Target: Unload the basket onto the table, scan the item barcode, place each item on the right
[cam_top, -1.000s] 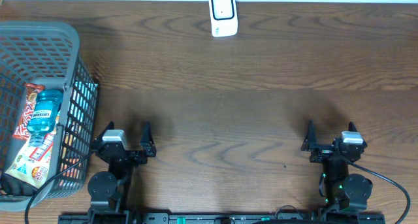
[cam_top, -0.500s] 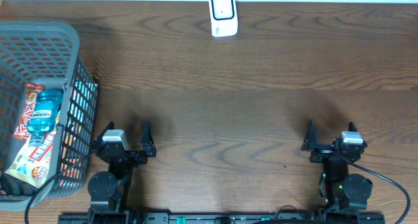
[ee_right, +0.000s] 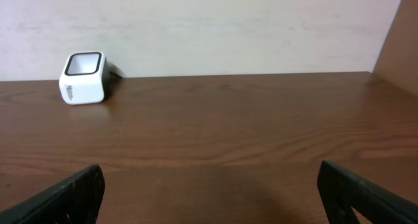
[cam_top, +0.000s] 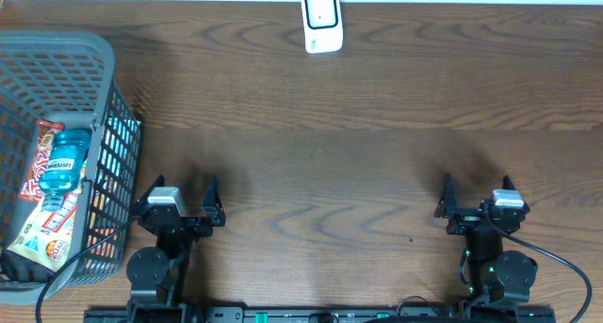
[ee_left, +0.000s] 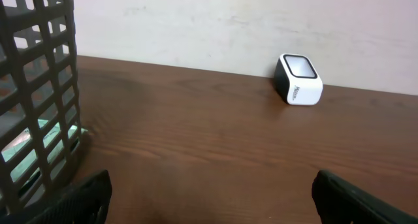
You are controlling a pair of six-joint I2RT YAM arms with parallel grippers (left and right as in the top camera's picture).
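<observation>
**Materials and shapes.** The barcode scanner (cam_top: 321, 22) is a small, rounded white block with a dark, slanted window on its face. The basket (cam_top: 57, 50) is grey plastic with walls moulded as an open rectangular lattice. Inside it lie a blue, transparent mouthwash bottle (cam_top: 66, 160) with a printed label and several glossy snack packets (cam_top: 45, 231) in red, white and yellow. The bottle rests on top of the packets.

**Surface and room.** The bench (cam_top: 377, 144) is dark brown wood with a pronounced wavy grain and a matt finish. A pale, plain wall (ee_left: 215, 21) rises directly behind its far edge. The scanner stands at the far centre edge of the bench, just in front of the wall. The basket occupies the left end of the bench, well apart from the scanner.

**Arm and hand pose.**
- The left hand (cam_top: 177, 196) is raised at the near edge, just beside the basket's right wall. Its fingers are spread wide and released, with nothing between them.
- The right hand (cam_top: 478, 196) sits at the near edge on the opposite side. It is likewise spread wide and grasps nothing.
- Both hands point toward the far wall, and each wrist view shows the scanner ahead.
</observation>
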